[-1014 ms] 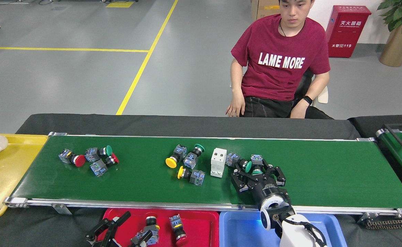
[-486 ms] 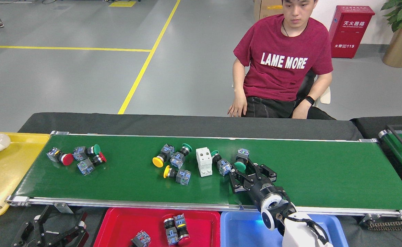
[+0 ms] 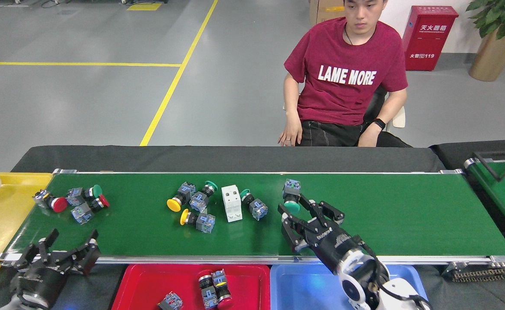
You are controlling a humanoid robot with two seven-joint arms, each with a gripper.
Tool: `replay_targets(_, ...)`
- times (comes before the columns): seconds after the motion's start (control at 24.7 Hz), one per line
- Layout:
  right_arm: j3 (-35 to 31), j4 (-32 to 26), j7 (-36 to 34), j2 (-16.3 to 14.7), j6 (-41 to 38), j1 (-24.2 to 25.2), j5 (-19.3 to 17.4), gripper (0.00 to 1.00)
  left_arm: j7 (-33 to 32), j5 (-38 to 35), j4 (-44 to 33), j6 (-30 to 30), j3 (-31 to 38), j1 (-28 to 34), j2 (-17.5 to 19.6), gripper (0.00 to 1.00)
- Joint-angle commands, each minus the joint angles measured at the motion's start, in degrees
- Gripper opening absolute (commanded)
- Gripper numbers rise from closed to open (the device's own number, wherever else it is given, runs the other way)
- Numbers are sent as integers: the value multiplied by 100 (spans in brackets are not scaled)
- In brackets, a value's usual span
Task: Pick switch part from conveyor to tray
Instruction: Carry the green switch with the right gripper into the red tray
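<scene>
The green-capped switch part is over the conveyor, between the right gripper's jaws, which are closing on it. The red tray (three parts inside) waits below; the left gripper hovers open near the belt's corner.

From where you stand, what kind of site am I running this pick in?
Most likely a factory floor or industrial test bay, set up as a sorting station: a green conveyor carrying switch parts, sorting trays such as the red tray at its near edge, and yellow lane lines on a grey floor.
</scene>
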Motion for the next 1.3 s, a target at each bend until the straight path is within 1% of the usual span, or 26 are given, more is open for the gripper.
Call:
replay_targets(0.0, 67, -135, 64, 3, -731, 3, -2, 22, 8, 8, 273, 64, -9, -340, 95, 100)
replay_targets(0.04, 252, -135, 178, 21, -723, 12, 41, 44, 8, -1, 458, 64, -18, -498, 130, 100)
replay_targets(0.08, 489, -126, 407, 56, -591, 12, 50, 85, 8, -1, 625, 55, -27, -630, 191, 100)
replay_targets(0.12, 604, -135, 583, 82, -468, 12, 50, 96, 8, -10, 730, 55, -36, -691, 227, 100)
replay_targets(0.28, 683, -135, 653, 82, -433, 12, 41, 97, 8, -10, 985, 81, -326, -902, 262, 100)
replay_targets(0.45, 648, -143, 653, 109, -362, -32, 33, 97, 17, -36, 1732, 380, -370, -1447, 271, 100)
replay_targets(0.49, 595, -143, 635, 161, -310, -32, 33, 97, 26, -36, 2058, 494, -475, -1676, 306, 100)
replay_targets(0.57, 322, -152, 600, 205, 60, -67, 33, 95, 87, -36, 2611, 793, -765, -2036, 473, 99)
replay_targets(0.65, -135, -152, 477, 223, 605, -199, 41, 94, 421, -36, 3270, 1347, -1117, -2344, 569, 96)
replay_targets(0.73, -425, -152, 231, 205, 1123, -217, 59, 92, 869, -28, 3833, 1707, -1512, -2669, 578, 87)
replay_targets(0.77, -583, -143, 56, 170, 1404, -217, 68, 91, 1001, -19, 3973, 1742, -1653, -2722, 587, 83)
replay_targets(0.85, -882, -135, -235, 82, 2037, -155, 68, 91, 1089, -10, 4053, 1742, -1723, -2722, 587, 78)
replay_targets(0.89, -987, -117, -384, -23, 2362, -111, 68, 91, 1089, -1, 4053, 1742, -1723, -2722, 587, 73)
replay_targets(0.93, -1057, -117, -524, -181, 2652, -15, 68, 91, 1089, -1, 4053, 1716, -1723, -2713, 596, 65)
replay_targets(0.97, -1093, -117, -613, -296, 2819, 56, 68, 91, 1098, -1, 4053, 1698, -1723, -2713, 596, 60)
replay_targets(1.01, -1154, -126, -753, -445, 3039, 188, 50, 92, 1098, 16, 4053, 1672, -1723, -2713, 605, 51)
replay_targets(1.05, -1242, -143, -911, -568, 3180, 328, 41, 95, 1098, 16, 4053, 1646, -1732, -2713, 596, 41)
replay_targets(1.14, -1374, -240, -1271, -770, 3206, 828, 41, 96, 1107, 60, 4053, 1461, -1723, -2678, 596, 28)
replay_targets(1.26, -1409, -732, -1597, -1157, 3180, 1726, 33, 97, 1203, 289, 4009, 1127, -1723, -2511, 605, 24)
